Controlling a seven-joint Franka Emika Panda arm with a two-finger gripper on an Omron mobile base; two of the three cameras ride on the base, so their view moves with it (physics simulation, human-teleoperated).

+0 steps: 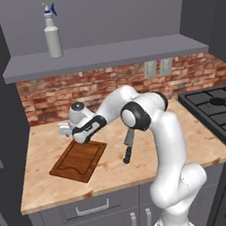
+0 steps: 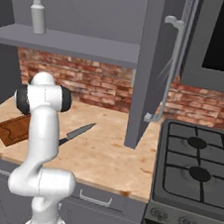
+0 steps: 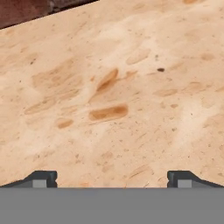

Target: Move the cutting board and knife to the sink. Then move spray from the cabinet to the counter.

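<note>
Claw (image 3: 112, 178): wide open, empty, low over bare table (image 3: 131, 65) just past board's far end
Board (image 1: 79, 160): flat on table, untouched
Knife (image 1: 128, 146): beside board
Spray (image 1: 52, 31): shelf (image 1: 128, 51)

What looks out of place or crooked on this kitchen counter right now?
Nothing spilled or broken. The cutting board and the knife both lie at an angle to the counter edge. The spray bottle stands upright on the shelf.
</note>
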